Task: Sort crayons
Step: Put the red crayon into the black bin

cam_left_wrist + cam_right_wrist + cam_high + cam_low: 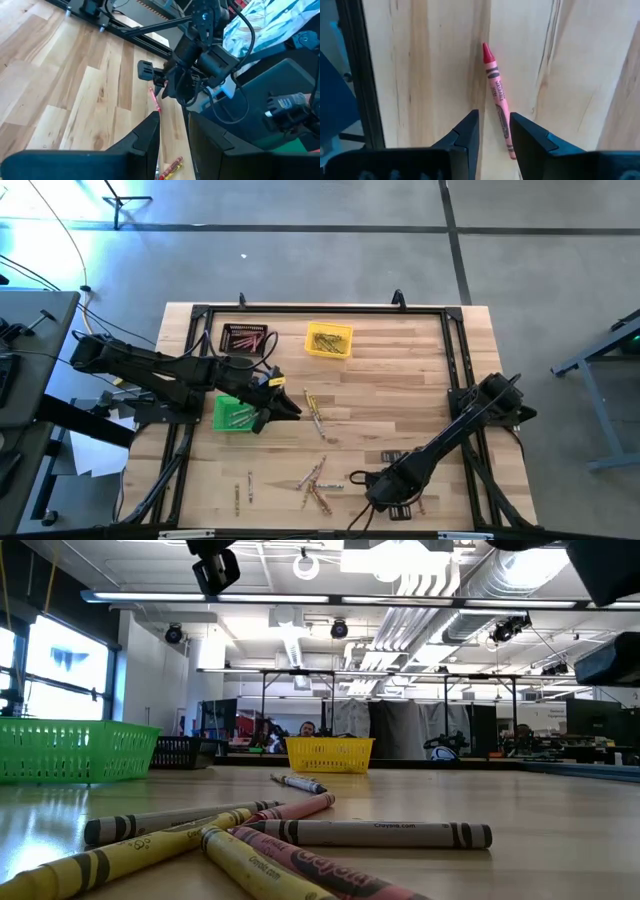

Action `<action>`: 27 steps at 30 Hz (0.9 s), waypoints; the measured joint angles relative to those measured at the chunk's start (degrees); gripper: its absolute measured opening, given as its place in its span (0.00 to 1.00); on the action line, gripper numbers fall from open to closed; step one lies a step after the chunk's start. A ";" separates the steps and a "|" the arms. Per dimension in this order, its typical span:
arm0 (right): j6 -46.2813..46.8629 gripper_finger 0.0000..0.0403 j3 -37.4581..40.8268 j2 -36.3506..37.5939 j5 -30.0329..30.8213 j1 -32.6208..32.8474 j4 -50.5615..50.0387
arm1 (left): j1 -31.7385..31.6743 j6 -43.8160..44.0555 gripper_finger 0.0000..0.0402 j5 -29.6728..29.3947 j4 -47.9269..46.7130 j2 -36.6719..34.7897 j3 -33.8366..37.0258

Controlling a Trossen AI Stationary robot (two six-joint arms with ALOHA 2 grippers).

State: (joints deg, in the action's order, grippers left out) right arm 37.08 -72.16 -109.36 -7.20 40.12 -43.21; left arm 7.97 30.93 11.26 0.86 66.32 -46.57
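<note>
Crayons lie scattered on the wooden table: a loose pile (316, 480) near the front edge, which also shows in the low view (300, 840), a few (315, 415) at mid-table, and one pair (249, 486) at the front left. My right gripper (494, 131) is open low over the front right of the table. Its fingers stand on either side of the blunt end of a red crayon (497, 97) that lies flat on the wood. My left gripper (173, 131) is open and empty beside the green bin (233, 414).
A black bin (245, 338) holds red crayons at the far left. A yellow bin (328, 340) holds yellow ones at the far middle. The green bin holds a few. A black frame (455, 360) runs round the table. Bare wood lies at the middle right.
</note>
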 joint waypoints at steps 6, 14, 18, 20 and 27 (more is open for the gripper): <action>-0.03 0.23 2.68 0.00 0.64 0.02 2.21 | 0.00 -0.04 0.22 -0.04 -0.04 -0.01 0.00; 0.36 0.23 4.67 0.33 6.32 0.21 2.81 | -0.07 0.19 0.22 -0.10 -0.06 -0.01 0.00; 0.34 0.23 4.68 0.33 8.32 0.24 2.93 | -0.07 0.30 0.22 -0.17 -0.06 0.00 0.00; 0.37 0.22 4.68 0.31 8.74 0.20 3.44 | -0.07 -0.41 0.22 -0.17 -0.06 -0.02 0.00; 0.35 0.04 4.75 0.24 6.77 0.09 4.73 | -0.07 -1.13 0.22 -3.81 -0.08 -0.02 0.00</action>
State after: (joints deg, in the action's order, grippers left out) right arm 37.43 -67.42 -109.12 -0.43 40.21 -38.48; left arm 7.90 29.80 7.46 0.78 66.30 -46.57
